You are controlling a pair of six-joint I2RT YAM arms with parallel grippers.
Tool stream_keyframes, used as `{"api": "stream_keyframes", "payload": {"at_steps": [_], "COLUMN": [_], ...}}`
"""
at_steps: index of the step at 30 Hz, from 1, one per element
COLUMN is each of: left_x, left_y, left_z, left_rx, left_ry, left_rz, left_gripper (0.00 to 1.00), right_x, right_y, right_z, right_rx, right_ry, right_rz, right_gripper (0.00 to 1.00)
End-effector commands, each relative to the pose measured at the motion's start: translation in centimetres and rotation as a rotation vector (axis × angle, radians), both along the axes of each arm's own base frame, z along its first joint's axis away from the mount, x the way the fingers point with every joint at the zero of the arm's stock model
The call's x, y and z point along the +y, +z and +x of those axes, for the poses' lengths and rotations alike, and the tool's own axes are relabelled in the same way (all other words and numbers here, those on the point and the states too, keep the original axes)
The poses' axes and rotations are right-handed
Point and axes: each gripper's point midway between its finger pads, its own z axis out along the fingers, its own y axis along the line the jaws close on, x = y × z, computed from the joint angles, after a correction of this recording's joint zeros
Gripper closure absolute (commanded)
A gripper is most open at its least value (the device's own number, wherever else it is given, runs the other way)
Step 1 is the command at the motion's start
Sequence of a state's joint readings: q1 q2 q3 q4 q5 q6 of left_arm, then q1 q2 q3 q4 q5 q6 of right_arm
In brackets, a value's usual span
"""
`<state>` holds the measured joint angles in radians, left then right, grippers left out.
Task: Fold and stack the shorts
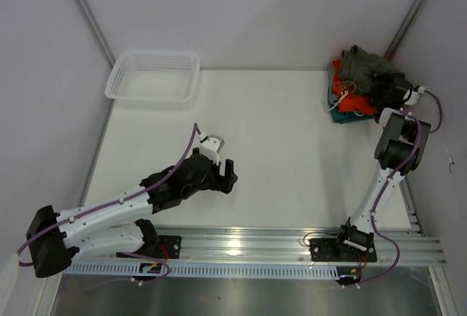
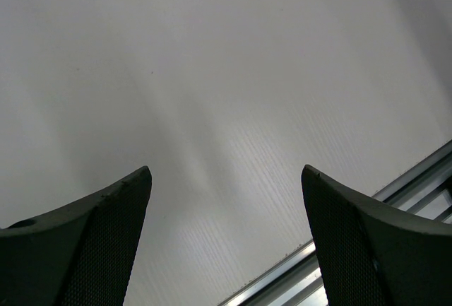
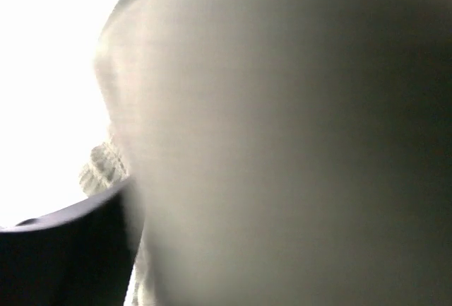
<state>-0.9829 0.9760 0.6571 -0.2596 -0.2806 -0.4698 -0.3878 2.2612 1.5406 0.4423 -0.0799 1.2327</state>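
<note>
**Far right corner:** The olive-green shorts are seen crumpled on top of a heap at the far right corner of the table, close against the right wall. The orange shorts are bunched beneath them, and a teal garment is at the heap's near edge.

The right gripper is sunk into the heap's right side, against the olive cloth. In the right wrist view the lens is filled by blurred pale-olive fabric. Only one dark finger is made out, at lower left, beside a ribbed pale trim. The jaws are open, not closed on anything.

The left gripper is held well above the table's near middle. Its fingers are spread wide, with nothing caught between them (only white surface shows in the gap).

A white mesh basket is set at the far left corner, its long side along the back edge. A broad stretch of bare tabletop is bounded by the basket, the heap and the left gripper. The near edge is lined by an aluminium rail, a corner of which is caught in the left wrist view.
</note>
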Motion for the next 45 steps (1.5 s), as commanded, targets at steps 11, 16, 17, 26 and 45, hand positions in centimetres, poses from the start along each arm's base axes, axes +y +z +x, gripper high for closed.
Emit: {"api": "stream_keyframes", "payload": {"at_steps": [11, 16, 17, 26, 45], "left_x": [0.1, 0.0, 0.0, -0.4, -1.3], "left_y": [0.3, 0.1, 0.0, -0.2, 0.3], "left_z": [0.0, 0.1, 0.2, 0.3, 0.7], "left_rx": [-0.005, -0.003, -0.001, 0.007, -0.002], "left_ry": [-0.003, -0.004, -0.002, -0.006, -0.02], "left_rz": [-0.008, -0.002, 0.001, 0.008, -0.013], "left_gripper": [0.12, 0.12, 0.12, 0.12, 0.11], "right_x": [-4.5, -4.3, -4.3, -1.8, 2.3], "right_y": [7.9, 7.8, 7.5, 9.6, 17.8], "right_z": [-4.8, -6.6, -7.0, -12.1, -1.4], "right_rx": [0.121, 0.237, 0.259, 0.203, -0.284], "right_ry": [-0.141, -0.126, -0.128, -0.125, 0.11], "right_rz": [-0.139, -0.107, -0.093, -0.045, -0.046], "right_gripper": [0.0, 0.0, 0.01, 0.04, 0.3]}}
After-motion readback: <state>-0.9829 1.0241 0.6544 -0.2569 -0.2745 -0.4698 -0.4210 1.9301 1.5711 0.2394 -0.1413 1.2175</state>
